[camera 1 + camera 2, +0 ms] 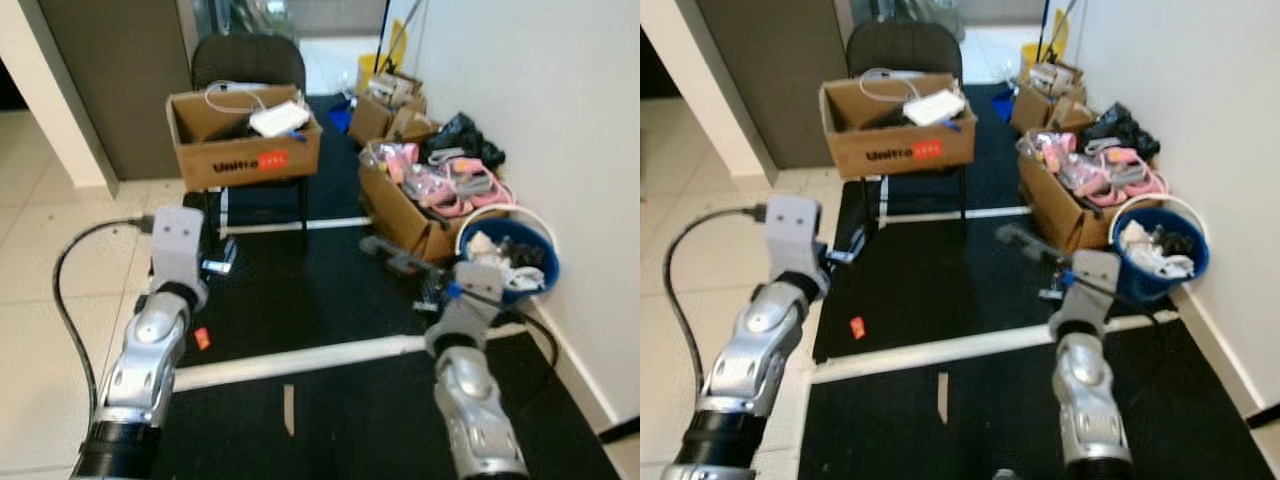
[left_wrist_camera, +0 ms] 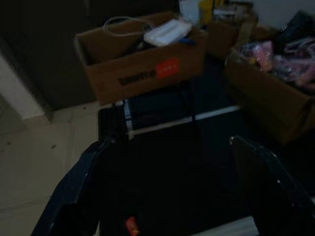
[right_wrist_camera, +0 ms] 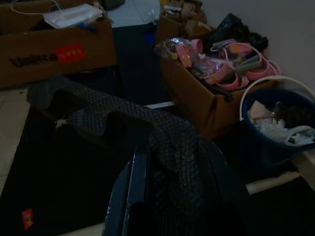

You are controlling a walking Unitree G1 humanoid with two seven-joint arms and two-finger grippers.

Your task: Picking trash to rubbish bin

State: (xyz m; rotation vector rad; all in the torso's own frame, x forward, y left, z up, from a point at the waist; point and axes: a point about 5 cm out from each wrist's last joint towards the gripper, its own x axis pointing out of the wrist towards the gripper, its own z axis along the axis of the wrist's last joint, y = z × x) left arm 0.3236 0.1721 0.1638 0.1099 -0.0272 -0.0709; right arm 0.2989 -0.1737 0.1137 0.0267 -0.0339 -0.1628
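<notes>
Beside the blue rubbish bin [image 1: 530, 281], which stands against the white wall [image 1: 560, 110], I see my right gripper [image 3: 167, 196] clamped on a long strip of dark bubble wrap [image 3: 98, 115]. From the right wrist camera the strip is grey-black, dimpled and bent in waves, running away from the fingers toward the cardboard box on the chair [image 1: 245, 140]; its near end bunches over the fingers and hides their tips. From the head cameras the same strip is blurred and shows only as a dark shape just left of the bin, above the black mat [image 1: 300, 290].

The bin has a blue rim and white handle and already holds crumpled white and dark scraps; I cannot make out what each one is. Behind the bin sits an open carton [image 1: 405, 215] heaped with pink and grey items.

My left gripper [image 2: 177, 187] hovers well left of the bin, fingers spread apart with nothing between them; both fingers are cut off by the picture's edge. Below it, far from the bin, a small red scrap [image 1: 201, 338] lies on the mat by a white tape line [image 1: 300, 362]. The left wrist picture is very dim.
</notes>
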